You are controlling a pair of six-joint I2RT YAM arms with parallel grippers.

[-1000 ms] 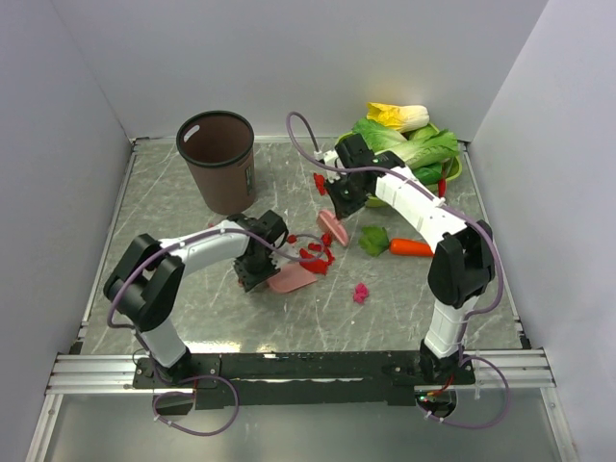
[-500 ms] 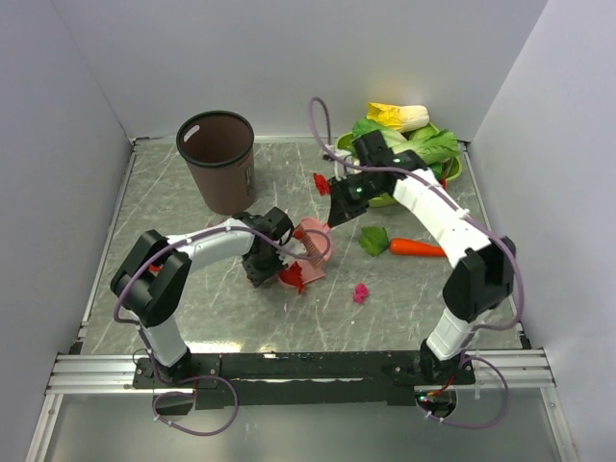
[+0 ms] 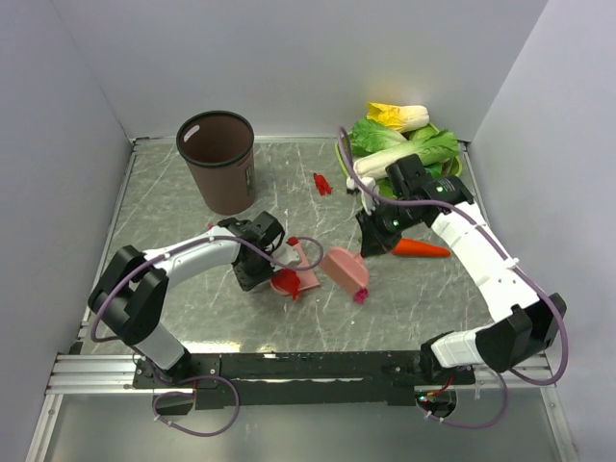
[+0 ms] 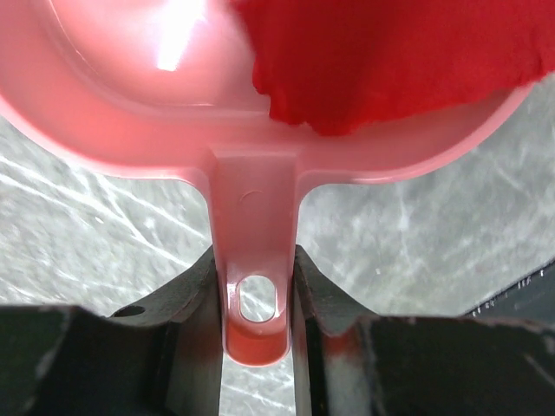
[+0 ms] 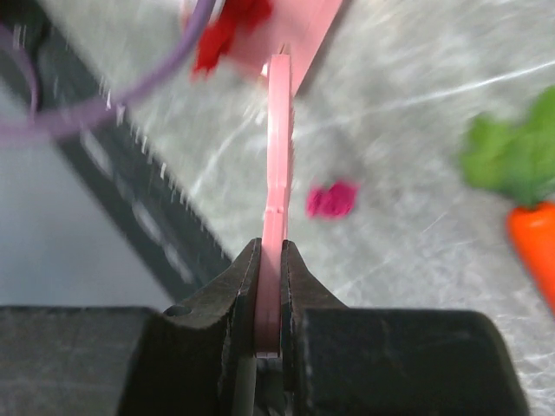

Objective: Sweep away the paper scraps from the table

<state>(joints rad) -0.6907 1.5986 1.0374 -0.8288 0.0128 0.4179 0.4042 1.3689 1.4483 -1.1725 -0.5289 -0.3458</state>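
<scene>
Scraps lay mostly in the pan, whose handle the left end effector clamped. The right end effector clamped the brush beside a magenta scrap on the worktop; between sweeps, nudging it panward seemed next.

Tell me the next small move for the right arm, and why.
Probably drag the pink brush, clamped in the right gripper, across the magenta scrap toward the pink dustpan that the left gripper holds by its handle. That scrap lies loose on the table just beside the brush, while red scraps already sit in the pan. Another red scrap waits farther back.
</scene>
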